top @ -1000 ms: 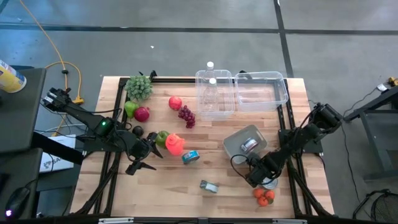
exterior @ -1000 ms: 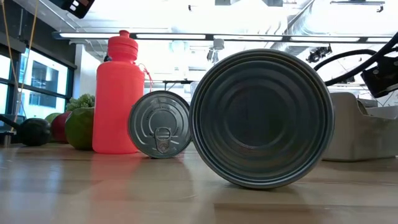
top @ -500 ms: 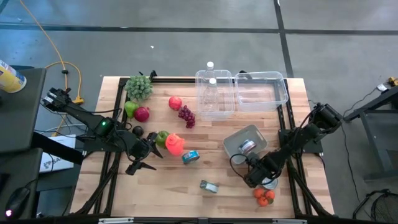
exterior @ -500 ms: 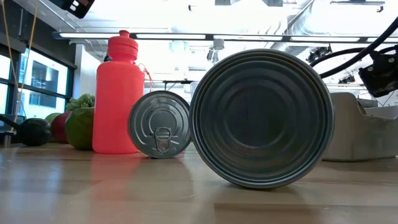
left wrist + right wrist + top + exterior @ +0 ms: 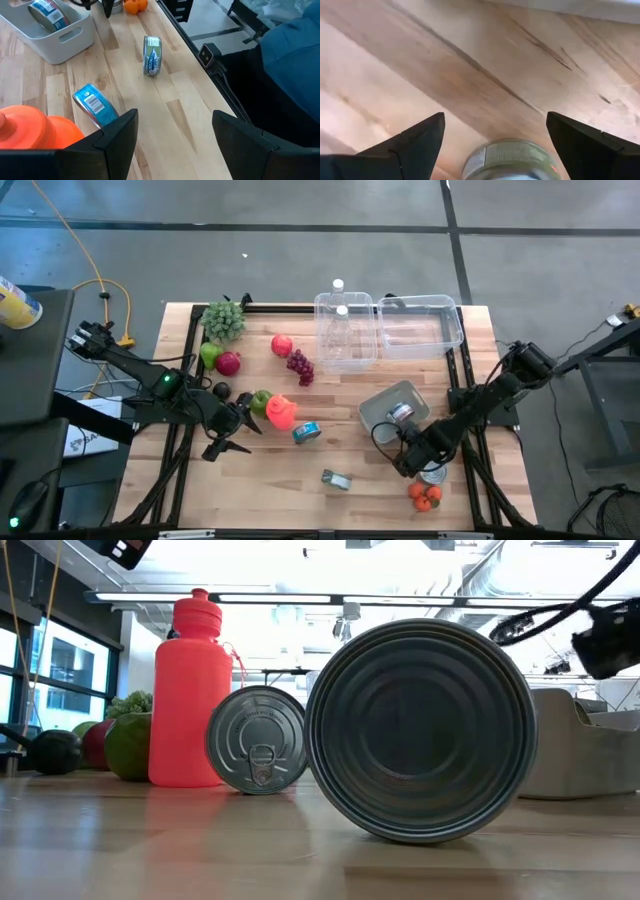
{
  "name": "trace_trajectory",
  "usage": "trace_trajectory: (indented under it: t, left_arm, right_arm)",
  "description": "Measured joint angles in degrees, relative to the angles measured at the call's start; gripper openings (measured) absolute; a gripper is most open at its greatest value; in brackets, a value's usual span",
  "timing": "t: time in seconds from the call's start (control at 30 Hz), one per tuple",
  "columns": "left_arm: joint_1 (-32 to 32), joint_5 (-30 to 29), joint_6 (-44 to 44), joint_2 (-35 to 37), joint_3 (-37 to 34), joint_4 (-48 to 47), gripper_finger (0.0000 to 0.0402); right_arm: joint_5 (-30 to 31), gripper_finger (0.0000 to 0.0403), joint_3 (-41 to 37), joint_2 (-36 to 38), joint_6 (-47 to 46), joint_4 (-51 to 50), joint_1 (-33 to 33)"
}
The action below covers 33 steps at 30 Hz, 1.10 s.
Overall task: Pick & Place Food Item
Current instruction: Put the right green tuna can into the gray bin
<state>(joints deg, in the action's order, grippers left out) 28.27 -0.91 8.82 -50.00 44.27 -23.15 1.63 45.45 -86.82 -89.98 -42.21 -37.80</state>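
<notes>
right gripper (image 5: 415, 465): since the earlier frame its fingers have spread near the green-labelled can (image 5: 510, 159), standing by the grey bin (image 5: 378, 405), likely to be picked up next. one can (image 5: 401, 413) lies inside the bin; farther off, left gripper (image 5: 228, 432) waits spread beside the orange bottle (image 5: 281, 412).

We see two dark, near-black arms built of slim jointed links, the left arm (image 5: 165, 385) carrying a small green light on one joint. A black cable loops off the right arm (image 5: 480, 405) near its wrist. In the wrist views our fingers (image 5: 112, 131) are matte black, broad and wedge-shaped, tapering to flat angular tips.
</notes>
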Motion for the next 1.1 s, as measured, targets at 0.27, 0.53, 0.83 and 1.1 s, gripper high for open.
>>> trace_trajectory:
  t: [0.27,0.53,0.83,1.1]
  left_arm:
    - [0.00,0.00,0.04,0.00,0.00,0.05,0.0246]
    - [0.00,0.00,0.20,0.02,0.02,0.06,0.0246]
    - [0.00,0.00,0.17,0.00,0.00,0.06,0.0246]
    - [0.00,0.00,0.17,0.02,0.00,0.06,0.0246]
  right_arm:
    - [5.95,0.0340,4.44,6.34,1.03,0.34,-0.52]
    - [27.86,0.0340,9.28,10.61,6.56,7.71,-3.72]
    - [32.03,0.0340,9.57,10.40,10.92,16.62,-4.24]
    - [37.68,0.0340,9.57,10.07,14.30,21.79,-7.81]
